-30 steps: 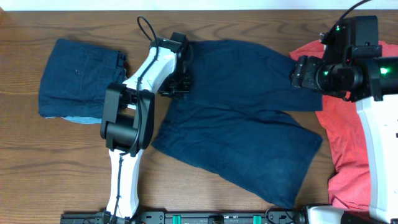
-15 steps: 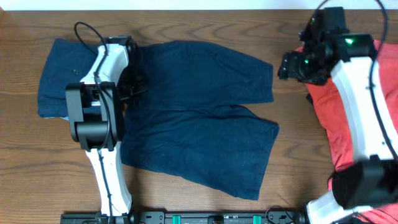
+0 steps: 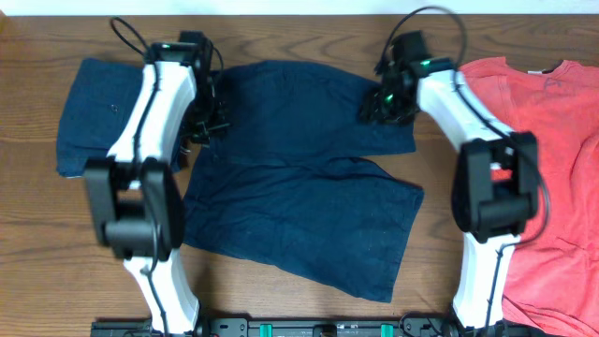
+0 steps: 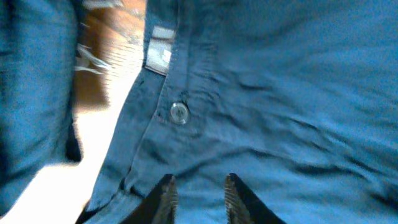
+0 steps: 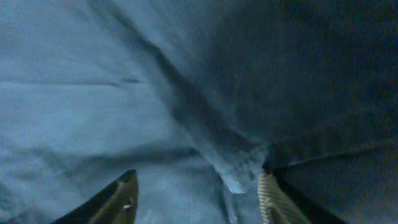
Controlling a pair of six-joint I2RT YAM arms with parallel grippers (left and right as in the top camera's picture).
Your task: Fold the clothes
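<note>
Both grippers are hovering over the spread dark navy cloth shorts point(image 3: 309, 178): left gripper point(image 4: 198, 190) jaws narrowly apart beside the waistband's pale button point(image 4: 179, 112), right gripper point(image 5: 196, 196) jaws wide apart.

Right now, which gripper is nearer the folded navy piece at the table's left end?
Left. The left gripper hovers at the waistband of the spread navy shorts, right beside the folded navy piece. The right gripper is over the shorts' far leg hem, nearer the coral-red T-shirt.

Bare table point(image 3: 309, 314) along lower edge & lower left of overhead; centre blocked by spread navy shorts point(image 3: 309, 206); folded navy piece point(image 3: 94, 112) fills upper left; coral T-shirt point(image 3: 562, 187) fills right side.
</note>
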